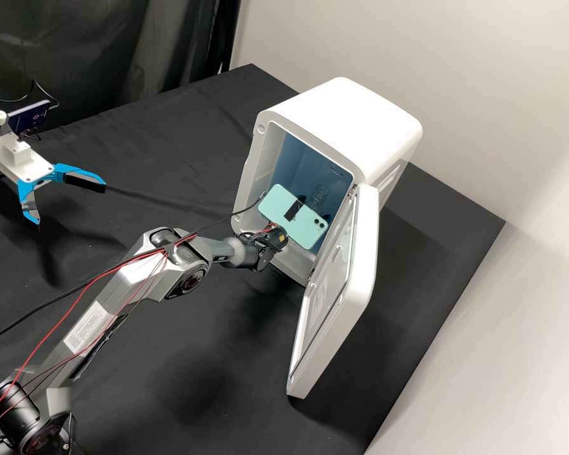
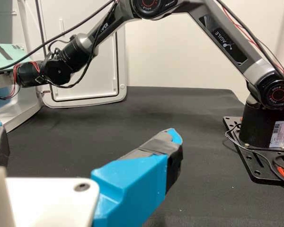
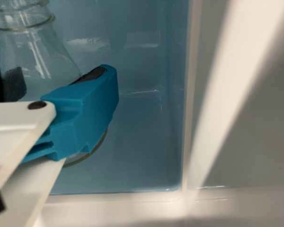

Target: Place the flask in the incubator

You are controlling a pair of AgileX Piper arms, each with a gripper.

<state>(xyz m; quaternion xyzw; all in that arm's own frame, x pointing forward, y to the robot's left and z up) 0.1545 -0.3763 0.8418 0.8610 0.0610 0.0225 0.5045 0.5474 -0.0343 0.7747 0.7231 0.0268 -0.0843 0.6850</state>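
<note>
A clear glass flask point(image 3: 35, 52) stands upright inside the blue chamber of the white incubator point(image 1: 360, 126). My right gripper point(image 3: 54, 78) is inside the chamber too, with a blue finger point(image 3: 85, 101) against one side of the flask and a dark pad on the other, shut on it. In the high view the right arm point(image 1: 171, 259) stretches from the bench's front left into the incubator's opening. The incubator's door point(image 1: 335, 297) hangs wide open toward the front. My left gripper point(image 1: 60, 196) hovers open and holds nothing over the bench at the far left.
A mint-green phone point(image 1: 295, 216) is mounted on the right wrist at the incubator's mouth. The right arm's base point(image 2: 267, 127) and cables sit at the bench's front. The bench's edge runs just right of the incubator, with a white wall behind.
</note>
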